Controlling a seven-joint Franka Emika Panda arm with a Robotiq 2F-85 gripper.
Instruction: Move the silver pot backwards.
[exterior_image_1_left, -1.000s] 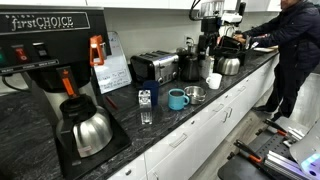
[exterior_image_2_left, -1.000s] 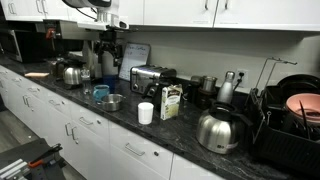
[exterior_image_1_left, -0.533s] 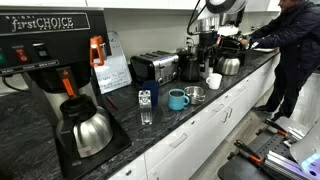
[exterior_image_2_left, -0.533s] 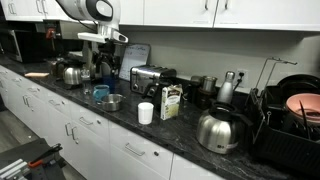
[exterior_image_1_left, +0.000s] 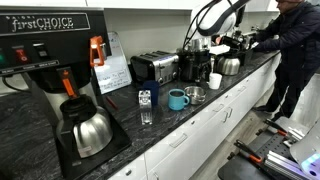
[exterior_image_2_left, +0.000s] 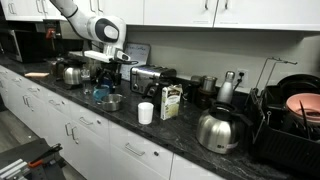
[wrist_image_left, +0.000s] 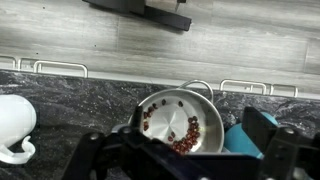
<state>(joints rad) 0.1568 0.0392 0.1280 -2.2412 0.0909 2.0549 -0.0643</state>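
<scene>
**Silver pot (wrist_image_left: 182, 122), small, round, shiny metal, below a wide-spread black gripper (wrist_image_left: 185, 155)**

The pot sits on the dark speckled stone desk (wrist_image_left: 75, 100) with reddish-brown bits inside. In the wrist view a teal mug (wrist_image_left: 250, 136) stands just beside it at 3 o'clock. A white ceramic mug (wrist_image_left: 14, 125) stands apart at 9 o'clock. The gripper hovers above the pot with its fingers parted, holding nothing.
</scene>
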